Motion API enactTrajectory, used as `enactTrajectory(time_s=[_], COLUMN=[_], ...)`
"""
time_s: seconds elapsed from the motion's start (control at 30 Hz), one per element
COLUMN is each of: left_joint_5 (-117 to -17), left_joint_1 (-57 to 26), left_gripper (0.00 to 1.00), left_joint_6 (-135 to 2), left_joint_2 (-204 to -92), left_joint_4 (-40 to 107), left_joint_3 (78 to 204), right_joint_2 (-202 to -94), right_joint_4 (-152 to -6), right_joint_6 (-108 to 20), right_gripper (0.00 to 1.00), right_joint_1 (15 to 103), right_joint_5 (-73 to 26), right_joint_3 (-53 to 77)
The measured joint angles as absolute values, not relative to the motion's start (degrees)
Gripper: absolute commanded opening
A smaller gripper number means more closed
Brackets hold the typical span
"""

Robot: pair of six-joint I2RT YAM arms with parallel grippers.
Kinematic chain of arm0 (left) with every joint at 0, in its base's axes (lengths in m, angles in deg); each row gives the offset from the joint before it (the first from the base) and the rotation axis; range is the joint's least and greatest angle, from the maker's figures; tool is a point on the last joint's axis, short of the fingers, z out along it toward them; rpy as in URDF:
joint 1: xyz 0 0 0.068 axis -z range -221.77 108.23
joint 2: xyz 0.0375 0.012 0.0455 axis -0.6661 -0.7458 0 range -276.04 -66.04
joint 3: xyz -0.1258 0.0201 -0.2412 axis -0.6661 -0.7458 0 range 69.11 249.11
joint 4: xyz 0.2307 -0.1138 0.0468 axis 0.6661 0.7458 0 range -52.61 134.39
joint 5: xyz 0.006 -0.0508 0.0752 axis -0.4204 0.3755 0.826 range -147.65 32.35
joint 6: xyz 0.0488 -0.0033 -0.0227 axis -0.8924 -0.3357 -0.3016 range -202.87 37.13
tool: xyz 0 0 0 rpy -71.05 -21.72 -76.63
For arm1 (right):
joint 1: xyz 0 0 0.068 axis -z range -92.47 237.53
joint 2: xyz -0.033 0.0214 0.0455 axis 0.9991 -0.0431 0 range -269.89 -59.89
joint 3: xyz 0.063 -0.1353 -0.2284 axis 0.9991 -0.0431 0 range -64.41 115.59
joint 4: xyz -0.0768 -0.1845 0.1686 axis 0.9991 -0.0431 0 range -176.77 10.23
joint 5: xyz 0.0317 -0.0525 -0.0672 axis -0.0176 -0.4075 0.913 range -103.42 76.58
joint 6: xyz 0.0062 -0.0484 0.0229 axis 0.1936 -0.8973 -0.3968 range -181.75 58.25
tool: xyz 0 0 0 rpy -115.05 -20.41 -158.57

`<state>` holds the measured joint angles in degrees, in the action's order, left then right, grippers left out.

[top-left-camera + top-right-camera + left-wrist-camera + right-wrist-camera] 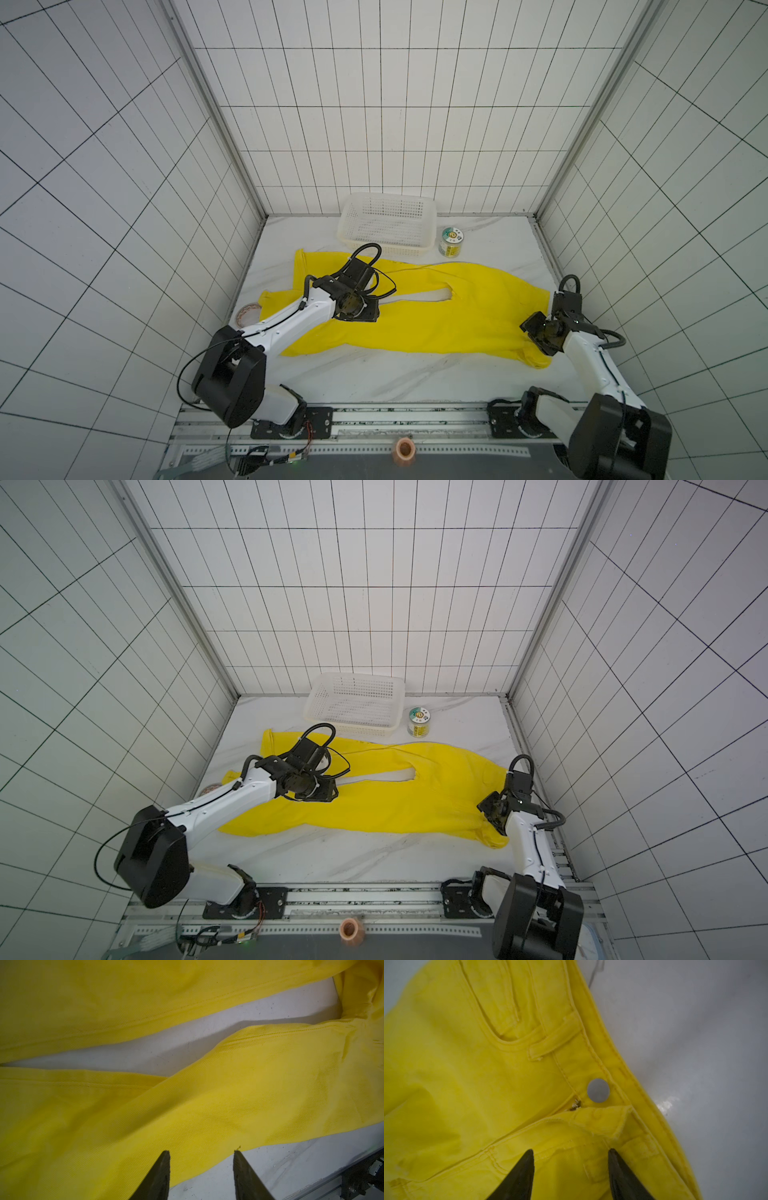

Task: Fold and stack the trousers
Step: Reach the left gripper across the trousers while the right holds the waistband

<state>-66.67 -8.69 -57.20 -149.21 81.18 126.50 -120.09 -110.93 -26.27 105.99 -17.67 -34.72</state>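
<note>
Trousers (pixel 436 328) lie under left tool (pixel 201 1152) and right tool (pixel 571 1151), both gaping downward.

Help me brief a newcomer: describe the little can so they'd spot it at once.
On the white table, find the white basket at the far wall. The can stands upright just right of it, behind the yellow trousers. Its green-and-yellow label sets it apart from those plain neighbours.

My left gripper (pixel 201 1152) has matt black fingers (pixel 158 1176). The bright yellow cloth trousers (pixel 228 1095) are ribbed twill, matt.
</note>
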Motion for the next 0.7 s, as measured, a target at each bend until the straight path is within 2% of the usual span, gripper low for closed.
enactTrajectory(time_s=[0.23,0.47,0.7], left_joint_5=[-68.7,-70.0,-66.4], left_joint_1=[-4.3,2.3,2.7], left_gripper=[0.49,0.49,0.53], left_joint_6=[-59.8,-63.9,-68.0], left_joint_2=[-152.0,-157.6,-158.4], left_joint_4=[76.0,72.0,73.3], left_joint_3=[127.4,129.9,130.9], right_joint_2=[-121.3,-129.8,-137.5], right_joint_4=[-109.8,-104.4,-100.2], right_joint_6=[-22.8,-26.7,-31.4], right_gripper=[0.63,0.65,0.66], right_joint_1=[106.0,105.9,105.9], right_joint_5=[-16.6,-15.6,-13.6], right_joint_3=[-35.3,-33.1,-28.3])
